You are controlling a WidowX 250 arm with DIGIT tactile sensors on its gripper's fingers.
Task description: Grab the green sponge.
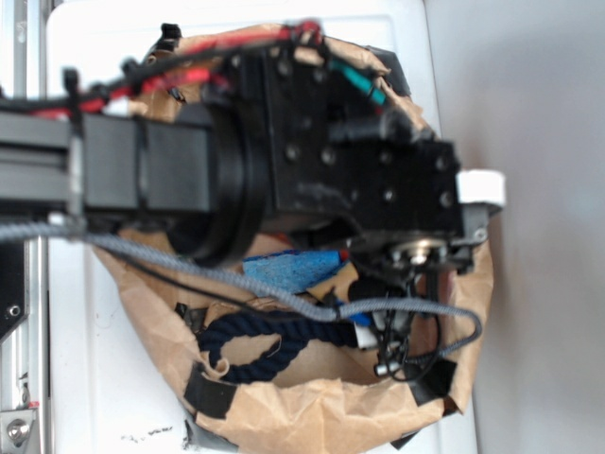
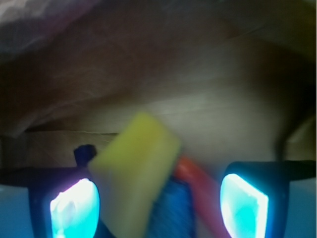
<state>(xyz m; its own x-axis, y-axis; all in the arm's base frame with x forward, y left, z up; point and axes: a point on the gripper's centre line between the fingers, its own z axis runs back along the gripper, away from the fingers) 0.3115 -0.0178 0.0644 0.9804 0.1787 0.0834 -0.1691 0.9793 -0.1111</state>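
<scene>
We hold our gripper (image 2: 158, 203) open low in the frame, so its pads (image 2: 74, 208) can flank the green sponge (image 2: 136, 173). The sponge stands tilted against other things inside the paper bag (image 1: 312, 407).

The exterior view looks straight down from overhead, close above the robot arm (image 1: 284, 161), which hides much of the brown paper bag (image 1: 312, 397) below. The wrist view sits low between the fingers (image 2: 74, 208), very near and blurred, facing the bag's inner wall; both views share the bag's interior.
</scene>
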